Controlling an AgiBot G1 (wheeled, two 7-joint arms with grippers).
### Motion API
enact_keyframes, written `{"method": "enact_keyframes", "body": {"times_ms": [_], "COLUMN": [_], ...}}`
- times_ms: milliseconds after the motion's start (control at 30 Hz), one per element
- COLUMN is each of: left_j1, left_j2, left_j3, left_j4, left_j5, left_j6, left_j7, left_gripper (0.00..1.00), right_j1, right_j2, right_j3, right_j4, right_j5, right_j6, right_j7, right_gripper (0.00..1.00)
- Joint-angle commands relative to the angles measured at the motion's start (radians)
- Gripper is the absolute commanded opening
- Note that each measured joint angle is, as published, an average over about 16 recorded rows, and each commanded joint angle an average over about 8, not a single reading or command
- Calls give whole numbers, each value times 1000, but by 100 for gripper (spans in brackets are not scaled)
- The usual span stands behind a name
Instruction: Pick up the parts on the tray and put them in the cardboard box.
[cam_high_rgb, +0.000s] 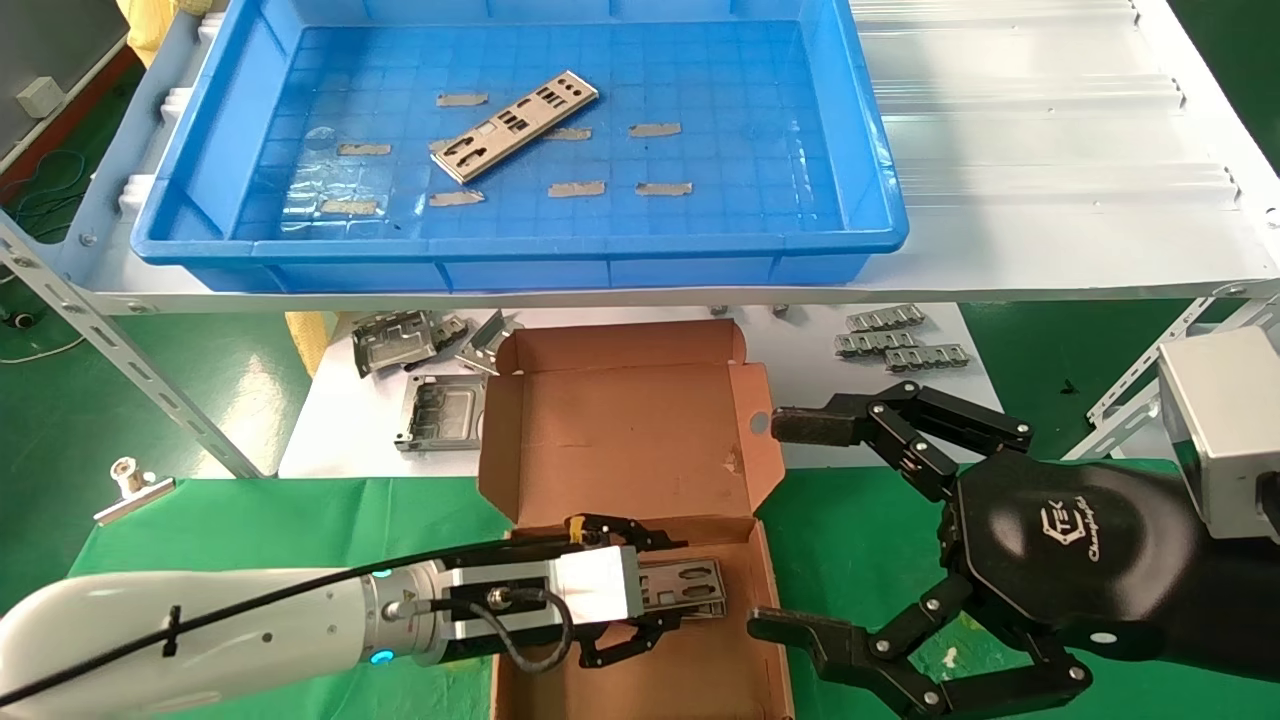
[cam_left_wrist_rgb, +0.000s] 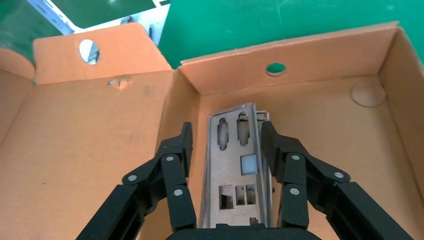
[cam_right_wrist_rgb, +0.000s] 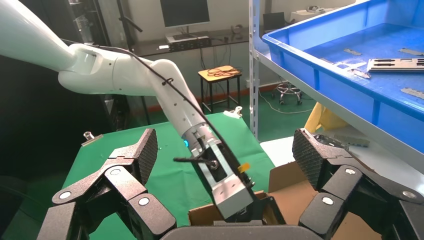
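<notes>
- At least three parts show in the head view: one plate (cam_high_rgb: 515, 126) lies at a slant on the floor of the tray (cam_high_rgb: 520, 262), and at least two stacked plates are down inside the cardboard box (cam_high_rgb: 640, 440), between the left gripper's (cam_high_rgb: 668, 590) fingers.
- There is one blue tray, on the upper shelf, and one cardboard box, standing open on the green cloth (cam_high_rgb: 260, 530) below and in front of it, with its lid folded back towards the shelf.
- About eight grey tape strips (cam_high_rgb: 655, 129) are stuck on the tray floor around the plate there.
- On the white surface behind the box lie a few chunky grey frames (cam_high_rgb: 440, 410) to the robot's left and three short ridged strips (cam_high_rgb: 905, 340) to its right.
- The left gripper reaches into the box; the left wrist view shows what the head view hides: its fingers (cam_left_wrist_rgb: 180, 150) stand slightly apart on either side of the plates (cam_left_wrist_rgb: 235, 165), just beside their long edges; whether they press on them cannot be told. The plates' far ends lie near the box wall (cam_left_wrist_rgb: 310, 55).
- The right gripper (cam_high_rgb: 790, 525) hovers just beside the box on the robot's right, fingers spread wide and holding nothing.
- The right wrist view alone shows the room behind: a monitor (cam_right_wrist_rgb: 184, 12), a stool, and the left arm (cam_right_wrist_rgb: 125, 75) sloping down into the box (cam_right_wrist_rgb: 285, 190).
</notes>
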Motion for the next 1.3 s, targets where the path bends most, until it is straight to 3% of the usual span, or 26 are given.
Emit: {"method": "enact_keyframes", "body": {"times_ms": [33,533,1000,1300], "left_j1": [-7,-35,-32,-20], "left_j2": [5,-112,-115,-157], "left_j3": [1,-57,-61,-109], "left_j4": [12,-83,-83,-87], "left_j5": [3,-221,-230,-290], "left_j6": [3,196,199,248], "left_j7": [8,-247,-242,-248], "left_gripper": [100,100,100,100], "right_j1": [0,0,0,0], "right_j2": [0,0,0,0], "right_j3": [0,0,0,0], "right_j4": [0,0,0,0], "right_j5": [0,0,0,0], "right_j6": [0,0,0,0], "right_j7": [0,0,0,0], "right_gripper": [100,100,100,100]}}
